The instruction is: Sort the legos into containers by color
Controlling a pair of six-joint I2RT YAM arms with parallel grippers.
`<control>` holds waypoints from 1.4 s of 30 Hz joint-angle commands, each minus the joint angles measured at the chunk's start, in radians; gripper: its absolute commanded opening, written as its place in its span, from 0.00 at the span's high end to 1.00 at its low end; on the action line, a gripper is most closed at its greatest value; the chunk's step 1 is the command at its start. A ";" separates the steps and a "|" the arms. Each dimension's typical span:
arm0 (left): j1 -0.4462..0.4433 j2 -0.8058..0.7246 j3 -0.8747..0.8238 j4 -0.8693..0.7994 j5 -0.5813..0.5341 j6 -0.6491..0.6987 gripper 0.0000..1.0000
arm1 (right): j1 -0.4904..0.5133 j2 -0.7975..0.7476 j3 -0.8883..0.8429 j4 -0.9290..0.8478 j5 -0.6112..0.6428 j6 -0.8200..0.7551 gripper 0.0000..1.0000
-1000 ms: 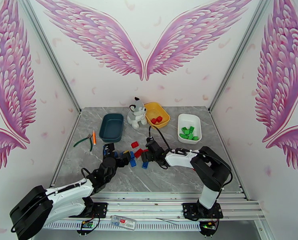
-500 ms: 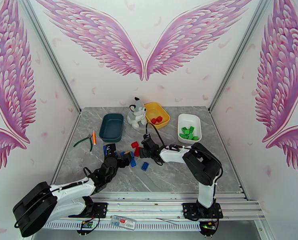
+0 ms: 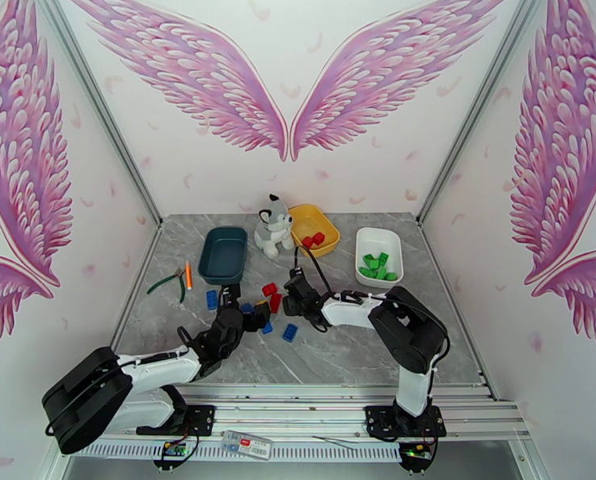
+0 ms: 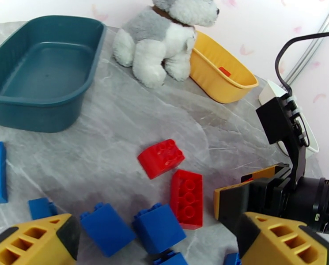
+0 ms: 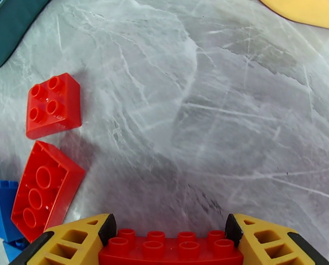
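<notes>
Right gripper (image 5: 168, 235) has narrowed since a second ago, jaws now pressed on both ends of a long red brick (image 5: 169, 249) on the table (image 5: 217, 107); left gripper (image 4: 157, 246) gapes empty above blue bricks (image 4: 106, 228). Likely light, rigid, slick plastic: grip flat sides.

Top cam sat high behind the arms, looking down on the whole table (image 3: 362, 354). Wrist cams hugged the tabletop: left faced the far teal tray (image 4: 32, 113), right tilted down. All shared the square red lego (image 4: 161, 157).
</notes>
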 commanded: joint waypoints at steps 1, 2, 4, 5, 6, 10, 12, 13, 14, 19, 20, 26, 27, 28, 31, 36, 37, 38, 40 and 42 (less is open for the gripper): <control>-0.010 0.072 0.091 0.040 0.030 0.031 0.01 | -0.040 -0.065 -0.023 0.018 -0.048 0.010 0.38; -0.011 0.096 0.109 0.048 0.036 0.037 0.01 | -0.054 -0.075 -0.028 0.023 -0.067 0.012 0.38; -0.011 0.141 0.156 0.068 0.044 0.049 0.01 | -0.094 -0.098 -0.034 0.039 -0.120 0.019 0.40; -0.011 0.159 0.176 0.072 0.046 0.056 0.01 | -0.113 -0.108 -0.034 0.043 -0.145 0.024 0.40; -0.010 0.182 0.204 0.072 0.050 0.067 0.01 | -0.137 -0.116 -0.029 0.046 -0.170 0.027 0.41; -0.006 0.284 0.346 0.059 0.095 0.111 0.01 | -0.241 -0.132 0.000 0.067 -0.273 0.065 0.45; -0.002 0.331 0.408 0.056 0.111 0.123 0.01 | -0.294 -0.122 0.023 0.074 -0.314 0.095 0.48; 0.005 0.354 0.438 0.057 0.120 0.126 0.01 | -0.321 -0.115 0.037 0.077 -0.335 0.109 0.48; 0.010 0.371 0.462 0.059 0.124 0.130 0.01 | -0.341 -0.108 0.057 0.079 -0.350 0.119 0.49; 0.078 0.481 0.612 0.048 0.215 0.100 0.01 | -0.412 -0.050 0.180 0.076 -0.414 0.144 0.48; 0.093 0.501 0.636 0.046 0.234 0.090 0.01 | -0.421 -0.037 0.206 0.072 -0.416 0.147 0.48; 0.164 0.605 0.756 0.043 0.320 0.029 0.01 | -0.453 0.082 0.413 0.009 -0.421 0.145 0.47; 0.171 0.612 0.763 0.042 0.326 0.020 0.01 | -0.456 0.108 0.454 -0.006 -0.420 0.148 0.47; 0.176 0.612 0.763 0.043 0.329 0.014 0.01 | -0.460 0.134 0.494 -0.017 -0.419 0.151 0.47; 0.182 0.597 0.741 0.055 0.327 0.011 0.01 | -0.465 0.206 0.610 -0.043 -0.418 0.154 0.45; 0.184 0.550 0.677 0.063 0.311 0.038 0.01 | -0.468 0.317 0.822 -0.136 -0.420 0.154 0.25; 0.185 0.537 0.659 0.064 0.302 0.044 0.01 | -0.468 0.326 0.846 -0.146 -0.422 0.154 0.21; 0.186 0.525 0.642 0.067 0.294 0.050 0.01 | -0.468 0.328 0.858 -0.149 -0.425 0.154 0.17; 0.190 0.498 0.604 0.073 0.278 0.055 0.01 | -0.467 0.311 0.855 -0.144 -0.431 0.151 0.15; 0.190 0.468 0.558 0.085 0.259 0.059 0.01 | -0.463 0.276 0.819 -0.122 -0.437 0.148 0.14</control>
